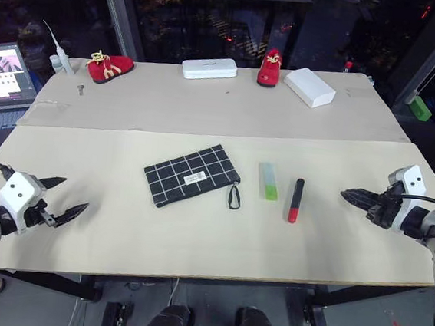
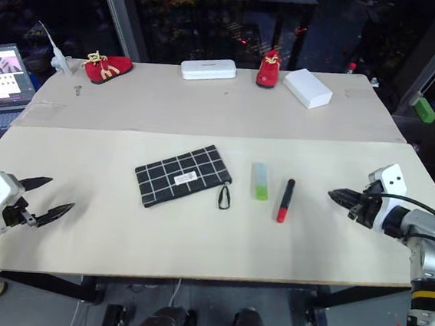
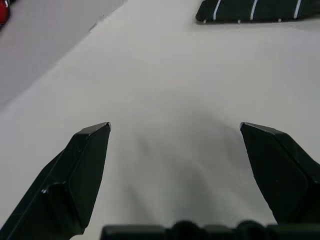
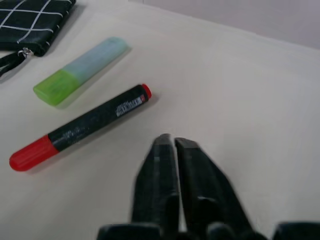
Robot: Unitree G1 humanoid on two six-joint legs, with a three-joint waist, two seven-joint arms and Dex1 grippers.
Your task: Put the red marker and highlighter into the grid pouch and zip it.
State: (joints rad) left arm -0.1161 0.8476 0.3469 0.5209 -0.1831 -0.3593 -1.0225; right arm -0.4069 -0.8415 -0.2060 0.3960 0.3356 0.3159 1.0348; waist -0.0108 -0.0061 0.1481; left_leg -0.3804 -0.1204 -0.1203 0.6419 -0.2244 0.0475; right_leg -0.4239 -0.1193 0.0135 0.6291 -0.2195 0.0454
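left pincer: spread wide, empty | right pincer: fingers together, empty

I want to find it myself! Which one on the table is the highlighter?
Start at the black grid pouch in the middle of the pale table. Just to its right, past the zipper loop, lie two sticks side by side. The highlighter is the nearer one to the pouch: short, chunky, pale mint and bright green, unlike the slim black red marker beside it.

I'm seeing the highlighter lying just right of the pouch, and the marker lying right of the highlighter, both on the table.
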